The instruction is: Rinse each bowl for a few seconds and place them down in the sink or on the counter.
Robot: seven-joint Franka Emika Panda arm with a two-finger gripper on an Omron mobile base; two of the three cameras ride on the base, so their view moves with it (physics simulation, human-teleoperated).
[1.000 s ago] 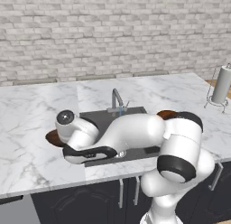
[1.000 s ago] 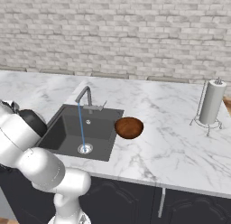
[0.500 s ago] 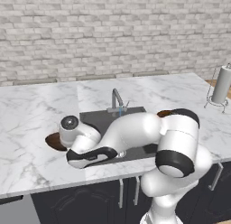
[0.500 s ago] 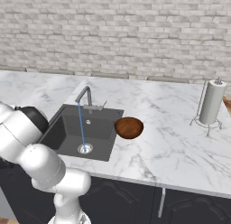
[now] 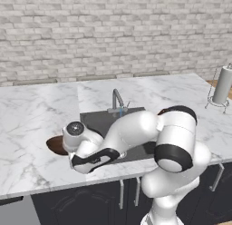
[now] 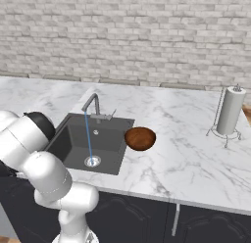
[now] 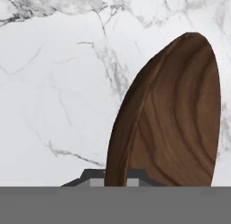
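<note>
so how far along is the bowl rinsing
Done: the faucet runs into the sink. In hand: the gripper is shut on one bowl over the counter, left of the sink. Left: the second bowl sits right of the sink.

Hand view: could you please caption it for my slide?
Gripper shut on the rim of a wooden bowl over the marble counter.

A paper towel roll point(image 6: 230, 111) stands upright in its wire holder point(image 6: 223, 135) before the brick wall point(image 6: 147, 36).

The arm point(image 5: 136, 129) reaches low and leftward; the gripper point(image 7: 115, 179) is clamped tight, fingertips barely visible.
</note>
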